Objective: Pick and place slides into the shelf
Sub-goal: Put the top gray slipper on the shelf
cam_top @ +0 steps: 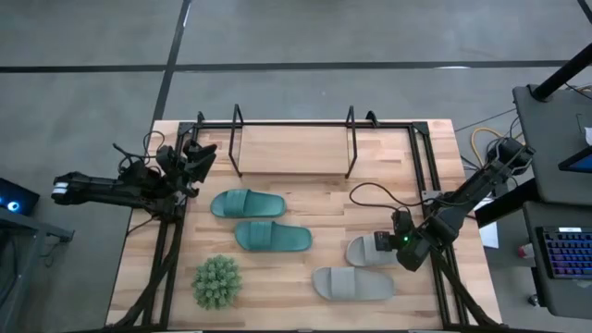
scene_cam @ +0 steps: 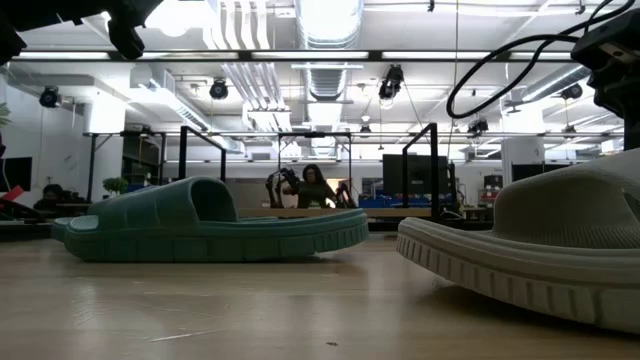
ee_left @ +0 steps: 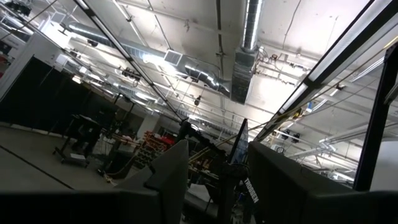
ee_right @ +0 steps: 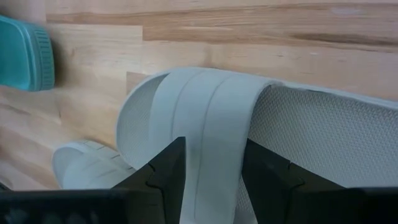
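Four slides lay on the light wood table (cam_top: 305, 199) in the high view: two teal slides (cam_top: 245, 203) (cam_top: 273, 238) near the middle and two grey slides (cam_top: 373, 250) (cam_top: 351, 283) toward the right, with a spiky green plant (cam_top: 216, 281) at the near left; the shelf (cam_top: 293, 148) stood at the far edge, its board bare; the left gripper (cam_top: 196, 157) hung beside the shelf's left end, while the right gripper (cam_top: 393, 242) sat over the upper grey slide; in the low view a teal slide (scene_cam: 210, 222) and a grey slide (scene_cam: 540, 240) rested on the tabletop, with a bright workshop and a person (scene_cam: 312, 186) behind; the left wrist view showed ceiling ducts and lights and some of the workshop floor and equipment beyond part-open fingers (ee_left: 168, 174); the right wrist view showed the jaws straddling the grey slide's strap (ee_right: 211, 118), whether gripping it I cannot tell.
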